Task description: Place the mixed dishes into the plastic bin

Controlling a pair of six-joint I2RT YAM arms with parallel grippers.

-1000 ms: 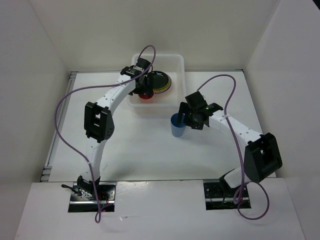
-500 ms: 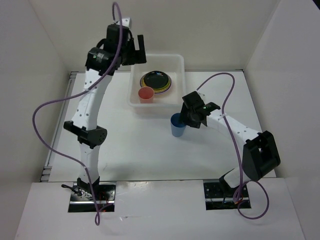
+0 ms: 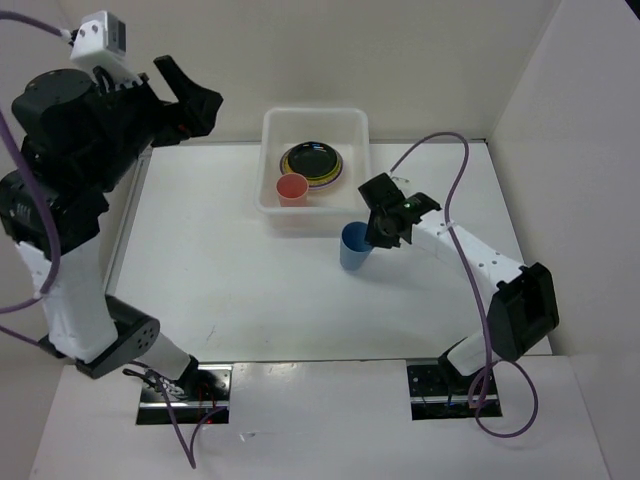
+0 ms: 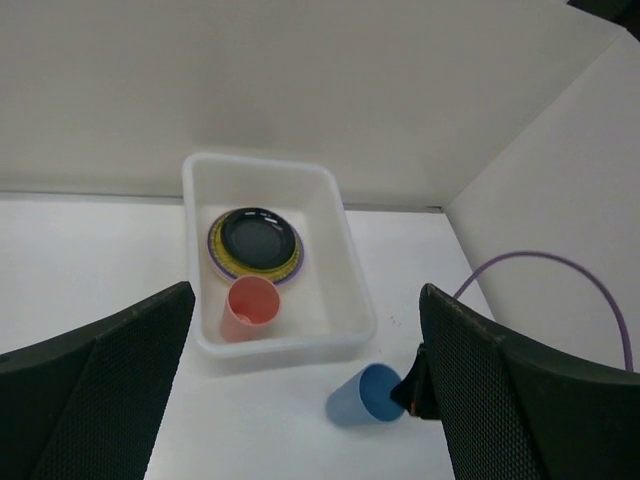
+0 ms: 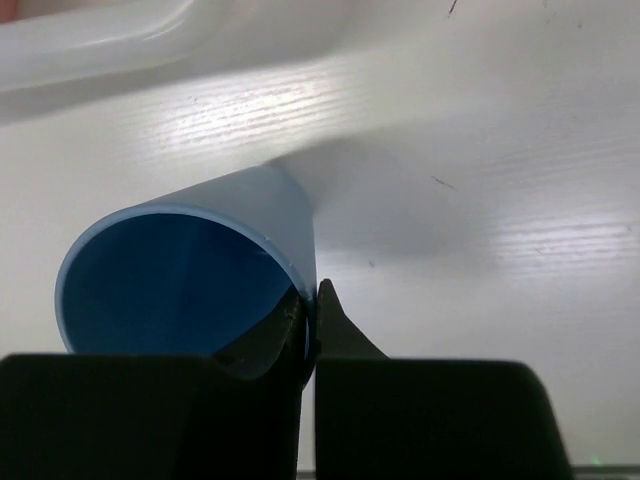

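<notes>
Two cups show. The red cup (image 3: 291,187) stands in the bin (image 3: 315,116) beside the plates (image 3: 313,160). The blue cup (image 3: 352,247) is held a little above the table (image 3: 250,290) just outside the bin. The right end effector (image 3: 378,232) pinches its rim. The left end effector (image 3: 195,95) is up high, spread wide, holding nothing.

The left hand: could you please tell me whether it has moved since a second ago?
Yes. The left hand has swung left and risen toward the camera, from over the plastic bin to well off its left rim.
</notes>
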